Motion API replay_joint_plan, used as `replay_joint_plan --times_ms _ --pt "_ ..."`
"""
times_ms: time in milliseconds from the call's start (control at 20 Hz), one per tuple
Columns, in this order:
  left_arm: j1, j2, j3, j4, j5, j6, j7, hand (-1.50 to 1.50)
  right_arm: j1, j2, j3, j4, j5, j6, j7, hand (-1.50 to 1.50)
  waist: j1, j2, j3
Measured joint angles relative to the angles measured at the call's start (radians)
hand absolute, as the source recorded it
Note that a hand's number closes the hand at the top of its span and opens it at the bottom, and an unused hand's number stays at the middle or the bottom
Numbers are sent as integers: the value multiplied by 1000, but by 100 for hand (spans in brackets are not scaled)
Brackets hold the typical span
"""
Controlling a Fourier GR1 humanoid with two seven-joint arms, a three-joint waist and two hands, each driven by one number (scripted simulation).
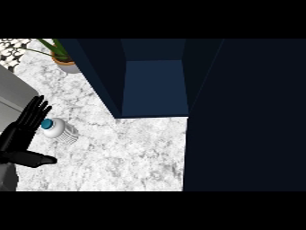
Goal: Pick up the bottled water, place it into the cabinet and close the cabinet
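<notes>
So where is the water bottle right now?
In the head view the water bottle sits on the counter at the left, right beside the open left hand, with the open cabinet farther right.

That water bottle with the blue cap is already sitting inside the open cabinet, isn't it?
Not quite. The bottled water does have a blue cap, but it is not inside the open cabinet. It is out on the marble counter, right beside the straight fingers of the robot's left hand. The head view shows this.
</notes>
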Motion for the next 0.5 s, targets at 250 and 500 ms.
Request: replay_joint_plan --times_ms 250,500 --pt "-49 18 3 207 -71 42 -154 -150 43 -2 11 -4 3 15 -28 -150 -4 3 -1" --pt "-104 32 -8 377 -102 39 -221 -150 82 -9 28 -5 9 32 -59 -150 -11 5 -2"
